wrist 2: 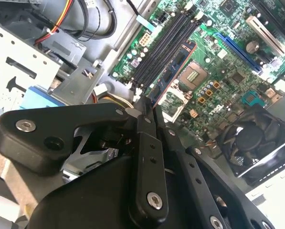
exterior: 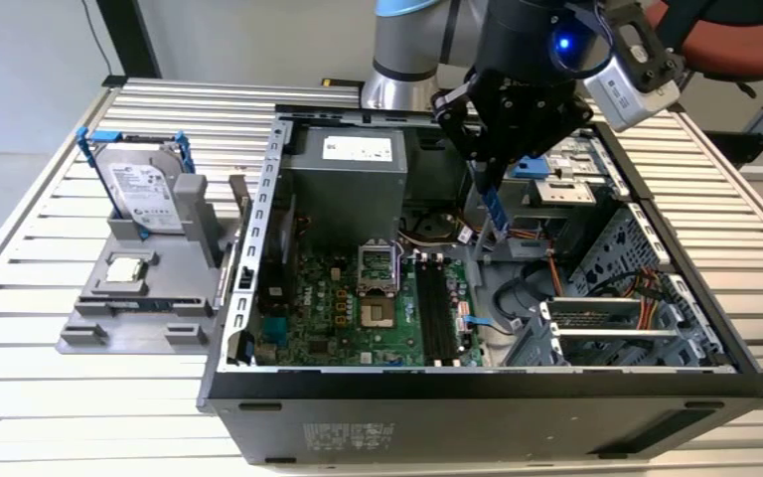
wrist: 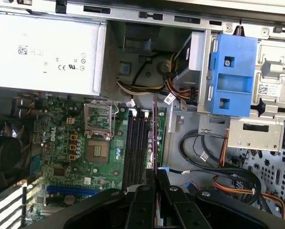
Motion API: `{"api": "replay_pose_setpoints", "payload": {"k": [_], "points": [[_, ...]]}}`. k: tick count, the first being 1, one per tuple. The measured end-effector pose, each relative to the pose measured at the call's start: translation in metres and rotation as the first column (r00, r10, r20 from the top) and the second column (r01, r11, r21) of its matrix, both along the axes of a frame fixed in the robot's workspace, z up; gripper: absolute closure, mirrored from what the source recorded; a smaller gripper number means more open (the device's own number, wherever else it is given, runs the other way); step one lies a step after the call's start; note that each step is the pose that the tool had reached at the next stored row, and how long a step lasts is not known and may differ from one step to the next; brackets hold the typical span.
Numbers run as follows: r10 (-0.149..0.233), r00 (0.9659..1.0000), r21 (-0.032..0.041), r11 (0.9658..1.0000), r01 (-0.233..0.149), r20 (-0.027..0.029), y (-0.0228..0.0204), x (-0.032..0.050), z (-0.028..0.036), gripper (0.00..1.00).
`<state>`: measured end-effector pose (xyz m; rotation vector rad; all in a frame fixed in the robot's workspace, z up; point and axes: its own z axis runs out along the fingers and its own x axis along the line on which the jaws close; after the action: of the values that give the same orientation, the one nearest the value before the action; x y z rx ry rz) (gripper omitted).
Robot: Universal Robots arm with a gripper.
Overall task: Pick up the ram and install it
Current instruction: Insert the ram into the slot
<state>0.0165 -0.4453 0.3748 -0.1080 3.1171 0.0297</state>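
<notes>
Currently held: the ram (exterior: pixel 496 214), pinched at its upper end by the gripper (exterior: pixel 491 171), whose jaws are clenched on it.
Ram's place: we see it hanging upright over the open computer case (exterior: pixel 488 393). Its lower end is above the motherboard (exterior: pixel 355 308), near the memory slots (exterior: pixel 435 303), and it is seated in none of them.
Exterior view adds: the arm (exterior: pixel 408 40) standing over the case, and the things that lie outside the case.
Second wrist view adds: the ram (wrist 2: pixel 174 69) on its flat side, running out from the gripper (wrist 2: pixel 149 106) towards the slots (wrist 2: pixel 163 45). The processor socket (wrist 2: pixel 194 75) is beside it and a fan (wrist 2: pixel 249 143) is further off.
First wrist view adds: the ram (wrist: pixel 155 133) edge-on, a thin line running along the slots (wrist: pixel 135 143). We also find the silver power supply (wrist: pixel 42 52), a blue bracket (wrist: pixel 233 71) and loose cables (wrist: pixel 199 157).
Surface: a worktop (exterior: pixel 24 318) of ribbed metal slats carries the case and a grey stand (exterior: pixel 143 298).
Room: beyond the worktop, a red chair (exterior: pixel 753 40) at the exterior view's right.
Stand's contents: a hard drive (exterior: pixel 143 189) upright in a blue frame (exterior: pixel 180 149), with a small square processor chip (exterior: pixel 127 268) lying flat in front of it.
Case's contents: the motherboard, power supply, blue bracket, fan and cables, all below the gripper.
</notes>
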Motion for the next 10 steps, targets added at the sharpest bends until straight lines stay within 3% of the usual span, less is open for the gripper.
{"api": "replay_pose_setpoints", "payload": {"k": [10], "points": [[-0.009, 1.0000, -0.0003, 1.0000, 0.009, -0.0002, -0.0012, 0.0096, -0.0067, 1.00]]}}
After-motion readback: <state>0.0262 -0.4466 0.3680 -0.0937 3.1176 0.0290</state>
